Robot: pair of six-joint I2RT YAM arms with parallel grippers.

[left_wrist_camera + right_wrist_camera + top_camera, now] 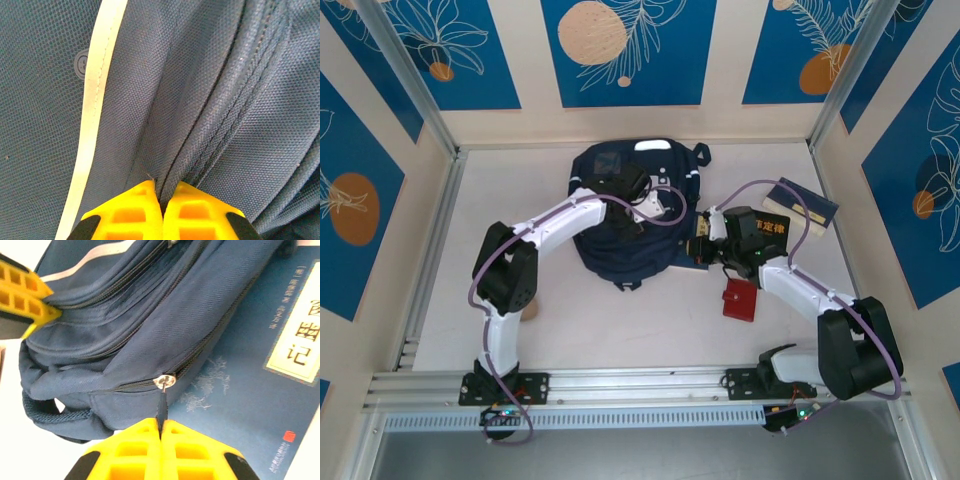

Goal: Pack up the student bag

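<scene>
The student bag (625,240), dark navy with thin white stripes, lies in the middle of the table. My left gripper (656,210) reaches over its top, and in the left wrist view its yellow fingers (135,212) are shut on a raised fold of the bag's fabric (210,100) beside a zip seam. My right gripper (697,247) is at the bag's right side. It (161,426) is shut on the dark pull tab of the silver zipper slider (165,381) on a side seam. The left gripper's fingers (25,295) also show in the right wrist view.
A navy booklet with a gold label (260,390) lies under the bag's right edge, and another (802,206) lies at the back right. A red wallet-like item (740,298) sits near the right arm. Patterned walls enclose the table on three sides.
</scene>
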